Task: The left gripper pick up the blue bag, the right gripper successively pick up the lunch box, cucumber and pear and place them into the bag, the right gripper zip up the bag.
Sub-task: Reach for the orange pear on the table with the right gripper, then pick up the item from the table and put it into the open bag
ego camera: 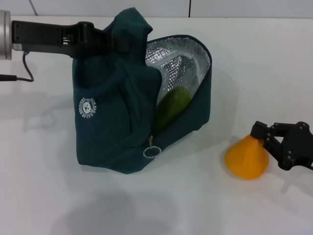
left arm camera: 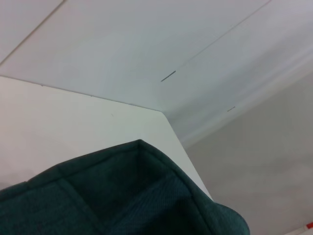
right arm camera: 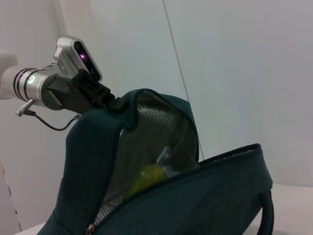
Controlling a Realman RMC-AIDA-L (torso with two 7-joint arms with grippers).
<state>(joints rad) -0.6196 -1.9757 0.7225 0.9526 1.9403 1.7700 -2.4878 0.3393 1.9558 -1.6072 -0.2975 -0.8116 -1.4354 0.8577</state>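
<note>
Holding the blue bag (ego camera: 117,122) up by its top edge with our left gripper (ego camera: 110,41) clamped on the fabric, we keep its foil-lined mouth facing our right side, the cucumber (ego camera: 171,108) already leaning inside. Our right gripper (ego camera: 261,138), low on the table (ego camera: 274,58), has its jaws closing at the narrow top of the pear (ego camera: 247,157). The pear's wide base points down at the table, well apart from the mouth.
</note>
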